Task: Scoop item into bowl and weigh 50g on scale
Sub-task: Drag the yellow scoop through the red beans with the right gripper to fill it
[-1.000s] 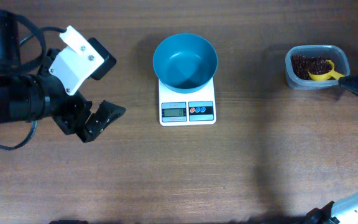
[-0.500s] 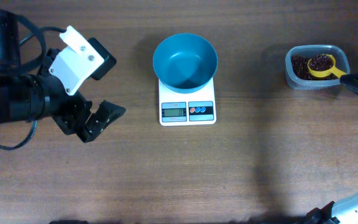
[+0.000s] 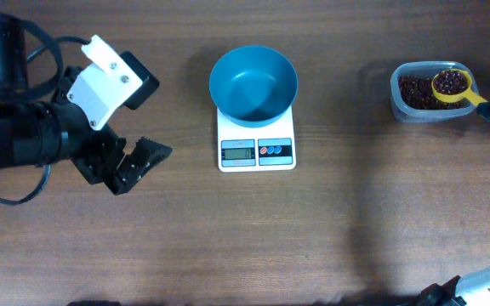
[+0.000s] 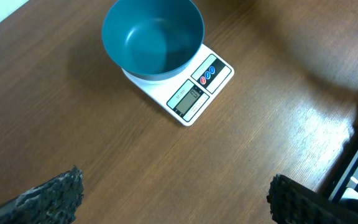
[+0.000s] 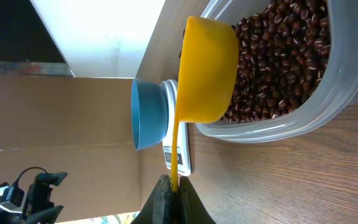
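The right jaws pinch the thin handle of the yellow scoop (image 5: 209, 68), full of beans (image 5: 278, 56), above the clear tub (image 3: 395, 106). Beans are small, hard and roll away, so hold it level. The left jaws gape, empty. The blue bowl (image 3: 253, 85) sits empty on the scale (image 3: 257, 153).
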{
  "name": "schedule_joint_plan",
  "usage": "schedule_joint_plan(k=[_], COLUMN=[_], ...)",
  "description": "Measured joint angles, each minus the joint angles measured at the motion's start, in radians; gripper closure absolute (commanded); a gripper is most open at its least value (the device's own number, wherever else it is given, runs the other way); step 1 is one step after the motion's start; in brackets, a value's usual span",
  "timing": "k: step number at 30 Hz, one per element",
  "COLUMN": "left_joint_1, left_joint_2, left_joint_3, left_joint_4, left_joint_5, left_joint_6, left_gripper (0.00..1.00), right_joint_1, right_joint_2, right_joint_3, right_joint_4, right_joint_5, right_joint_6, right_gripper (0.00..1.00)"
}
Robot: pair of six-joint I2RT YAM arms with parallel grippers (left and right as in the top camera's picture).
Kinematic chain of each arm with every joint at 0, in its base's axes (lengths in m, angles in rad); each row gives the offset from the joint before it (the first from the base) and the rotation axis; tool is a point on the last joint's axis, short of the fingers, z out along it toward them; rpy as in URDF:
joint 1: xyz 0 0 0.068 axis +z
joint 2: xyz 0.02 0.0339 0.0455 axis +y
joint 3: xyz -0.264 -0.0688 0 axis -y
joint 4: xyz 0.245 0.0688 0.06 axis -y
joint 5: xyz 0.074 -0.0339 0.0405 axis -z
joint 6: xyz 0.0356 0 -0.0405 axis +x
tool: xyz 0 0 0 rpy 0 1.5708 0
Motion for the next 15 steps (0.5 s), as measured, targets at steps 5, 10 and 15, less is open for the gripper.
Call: schedule_joint_plan(k=[5,10,15], left_joint_1=[0.0,0.0,0.0], left_joint_2=[0.0,0.0,0.0], left_joint_3=[0.0,0.0,0.0], left_joint_4=[0.0,0.0,0.0], left_joint_5=[0.0,0.0,0.0], left_joint_6=[0.0,0.0,0.0], left_gripper=[0.01,0.01,0.01], right_joint_1=[0.0,0.0,0.0], right_joint_2=[0.0,0.0,0.0], right_joint_3=[0.0,0.0,0.0], right_joint_4=[-0.019,-0.034,-0.094], right_joint_5=[-0.007,-0.014,-0.034], right_joint_6=[-0.004,-0.005,-0.035], right_gripper=[0.96,0.96,0.96])
